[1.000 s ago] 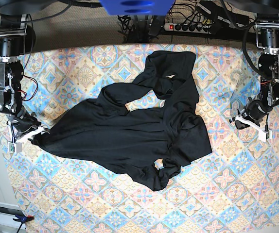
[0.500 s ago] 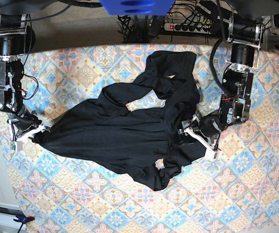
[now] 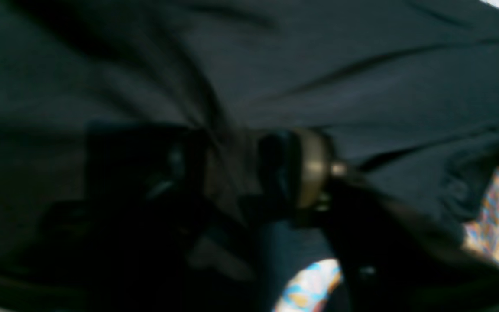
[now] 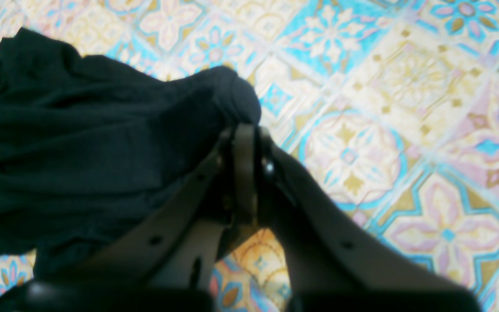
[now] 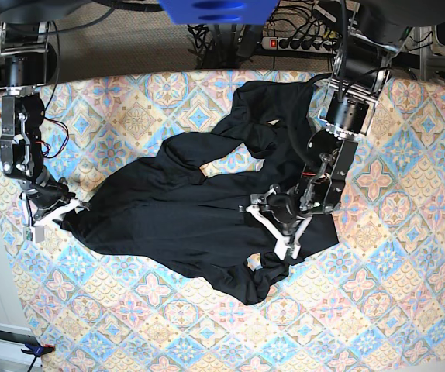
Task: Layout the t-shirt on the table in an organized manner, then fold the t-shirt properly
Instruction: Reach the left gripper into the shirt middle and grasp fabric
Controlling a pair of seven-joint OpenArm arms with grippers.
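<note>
The black t-shirt (image 5: 191,209) lies crumpled across the middle of the patterned table (image 5: 362,310), sleeves twisted toward the far edge. My left gripper (image 5: 274,229) is low over the shirt's right part, its white fingers spread apart. In the blurred left wrist view the t-shirt (image 3: 362,65) fills the frame, and a ridge of fabric sits between the parted fingers of the left gripper (image 3: 232,169). At the shirt's left tip my right gripper (image 5: 54,215) is shut on the cloth. The right wrist view shows the right gripper (image 4: 245,134) pinching a bunched edge of the t-shirt (image 4: 80,143) well above the table (image 4: 383,130).
A power strip (image 5: 300,43) and cables lie behind the table's far edge, under a blue object (image 5: 219,9). The table's left edge runs close to my right arm. A white item (image 5: 5,341) sits on the floor at the lower left.
My left arm has swung from the table's right side leftward onto the shirt, with its jaws parted. My right gripper has kept its hold and shifted only slightly.
</note>
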